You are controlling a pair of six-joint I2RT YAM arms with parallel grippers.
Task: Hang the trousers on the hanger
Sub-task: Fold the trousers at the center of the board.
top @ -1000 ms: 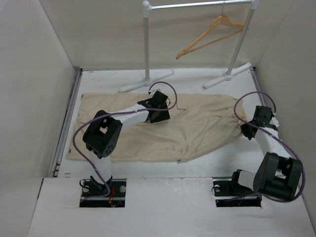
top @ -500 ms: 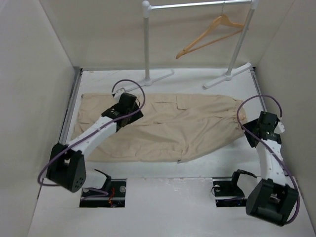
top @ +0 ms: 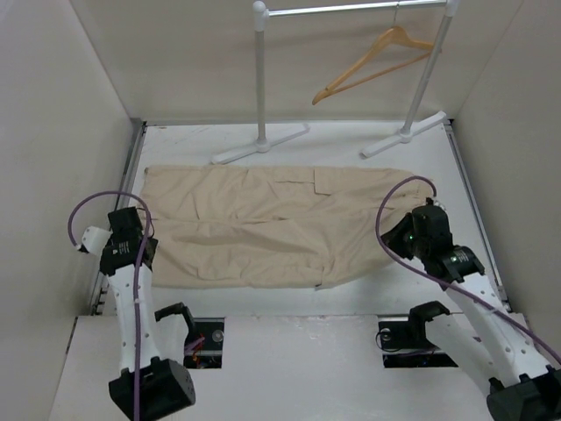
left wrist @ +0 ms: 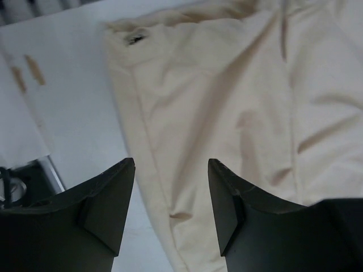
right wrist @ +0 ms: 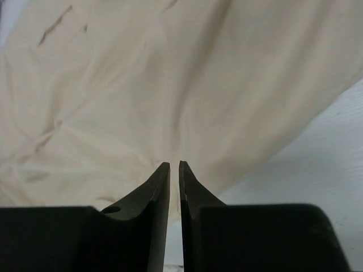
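The beige trousers [top: 272, 219] lie flat across the white table, leg ends at the left, waistband at the right. The wooden hanger [top: 372, 63] hangs by its hook from the white rack's bar at the back right. My left gripper [top: 145, 250] is open and empty above the leg ends at the left; its wrist view shows the trouser hem [left wrist: 227, 113] between the fingers [left wrist: 108, 198]. My right gripper [top: 405, 235] is shut on nothing, above the waistband end; its wrist view shows cloth [right wrist: 142, 85] beyond the fingertips [right wrist: 161, 175].
The white garment rack [top: 261, 79] stands at the back on two feet [top: 259, 143] just behind the trousers. White walls close in the left, right and back. A metal rail [top: 118, 210] runs along the table's left edge.
My left arm has pulled back from the middle of the trousers to their left end. My right arm has swung in from the right edge toward the waistband. The trousers lie flatter.
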